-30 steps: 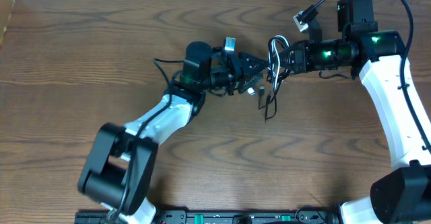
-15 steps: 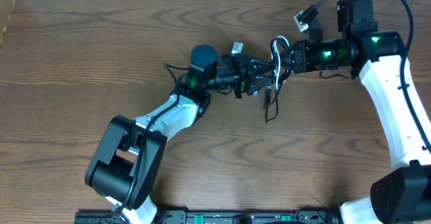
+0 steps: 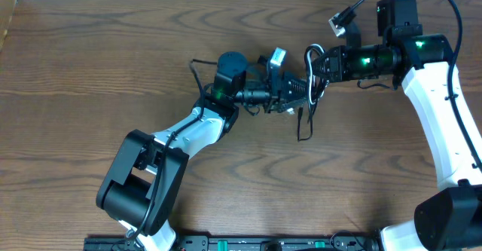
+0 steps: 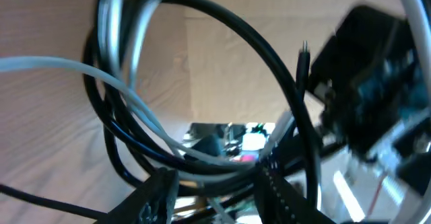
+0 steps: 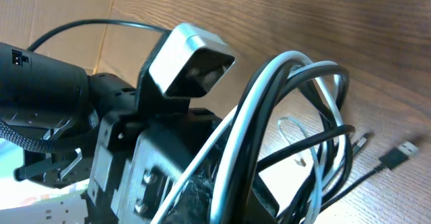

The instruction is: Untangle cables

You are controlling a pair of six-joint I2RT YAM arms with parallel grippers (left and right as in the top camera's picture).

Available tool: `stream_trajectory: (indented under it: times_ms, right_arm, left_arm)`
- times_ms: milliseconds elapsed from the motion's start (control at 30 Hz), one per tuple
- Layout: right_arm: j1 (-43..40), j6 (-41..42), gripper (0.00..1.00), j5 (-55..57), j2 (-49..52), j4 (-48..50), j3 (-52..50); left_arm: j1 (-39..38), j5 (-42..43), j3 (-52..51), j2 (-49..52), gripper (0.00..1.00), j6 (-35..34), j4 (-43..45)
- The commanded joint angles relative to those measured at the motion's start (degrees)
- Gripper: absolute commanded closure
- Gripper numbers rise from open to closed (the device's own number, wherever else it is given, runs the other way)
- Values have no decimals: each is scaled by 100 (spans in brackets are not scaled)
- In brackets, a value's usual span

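The left arm has pushed to the right over the last second, and the left gripper (image 3: 296,93) now sits right up against the knot, with its wrist camera (image 3: 277,57) carried along and rolled over. The right arm hasn't budged.

At the middle of the table (image 3: 90,70), a bit toward the far side, the cables (image 3: 309,76) hang bunched between the two tools. The right gripper (image 3: 315,62) reaches in from the right with its jaws clamped shut on the bundle. In the right wrist view the black cable (image 5: 269,96) and the white cable (image 5: 296,59) sweep up together in a tight loop from that grip. A flat plug (image 5: 399,153) hangs above the wood, toward the right.

The left wrist view looks straight into the tangle. The black cable (image 4: 236,32) arcs across the top and the white cable (image 4: 74,68) cuts through it. Both run down into the gap between the fingers (image 4: 158,197). Those jaws stand partway apart with strands between them. I can't tell whether they're pinching the cords or just straddling them.

From overhead, one black strand drops out of the knot toward the near side and its end hangs above the wood. The rest of the bundle is lifted between the two grippers, which are nearly touching.
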Motion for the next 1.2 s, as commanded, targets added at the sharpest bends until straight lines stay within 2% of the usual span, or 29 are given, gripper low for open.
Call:
stream_trajectory:
  times_ms: [0, 333, 567, 733, 800, 1167]
  right_arm:
    - [-22, -11, 99, -109, 20, 28, 68]
    - [-9, -9, 99, -177, 20, -9, 68]
    - [90, -13, 99, -267, 20, -79, 68]
    - [20, -192, 99, -597, 20, -280, 68]
    - [-42, -275, 99, -671, 20, -487, 68]
    - [-140, -444, 99, -1117, 20, -702, 68]
  left_arm:
    - [-24, 503, 42, 0, 59, 1176, 13]
    - [-24, 684, 42, 0, 59, 2118, 13]
    - [-22, -177, 42, 0, 58, 2579, 4]
    - [11, -221, 42, 0, 58, 2966, -122]
    - [118, -216, 42, 0, 58, 3115, -426]
    - [232, -90, 42, 0, 58, 3134, -542]
